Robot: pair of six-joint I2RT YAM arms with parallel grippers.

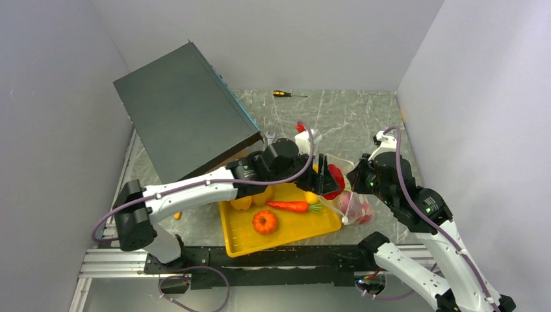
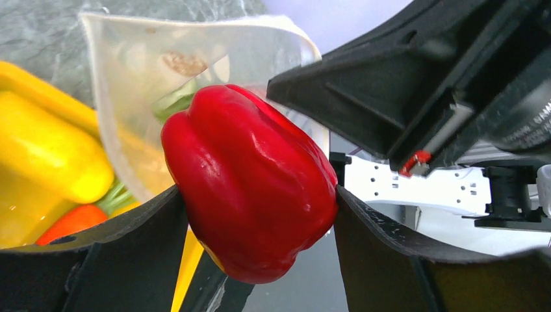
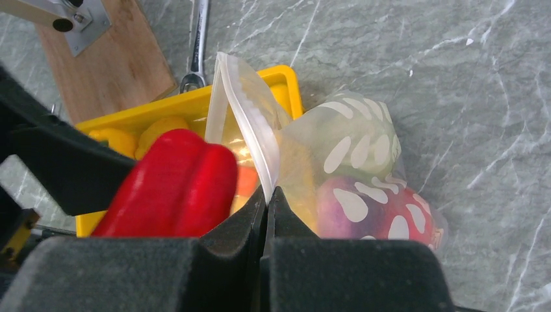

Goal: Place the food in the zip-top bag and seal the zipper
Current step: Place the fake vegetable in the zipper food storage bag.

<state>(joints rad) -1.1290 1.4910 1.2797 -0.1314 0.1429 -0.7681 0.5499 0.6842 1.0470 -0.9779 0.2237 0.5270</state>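
- The left gripper (image 2: 256, 227) squeezes the red pepper (image 2: 250, 175) by its two sides. It holds it in the air just in front of the mouth of the bag (image 3: 351, 149).
- The right gripper (image 3: 268, 195) is pinched tight on the zipper (image 3: 247, 110). It holds one side of the mouth up.
- The bag sits on the table (image 3: 455, 78), just beside the right end of the tray (image 1: 229, 227). A purple onion (image 3: 344, 211) and something red are inside it.
- The carrot (image 1: 289, 206) and the pumpkin (image 1: 265, 221) lie in the tray.
- The job now, I think, is to get the pepper into the bag.
- The pepper is fat and the mouth looks narrow. The right gripper should lift the zipper up and away so the hole gets big.
- Aim the pepper at the middle of the hole, not at the white strip.
- Push it down past the strip before letting go. If it drops too soon, it may bounce off and roll away.
- Go slowly. The bag is soft and could fold or slip out of the pinch.
- Then open the left fingers wide and pull straight back, so they do not catch the bag.
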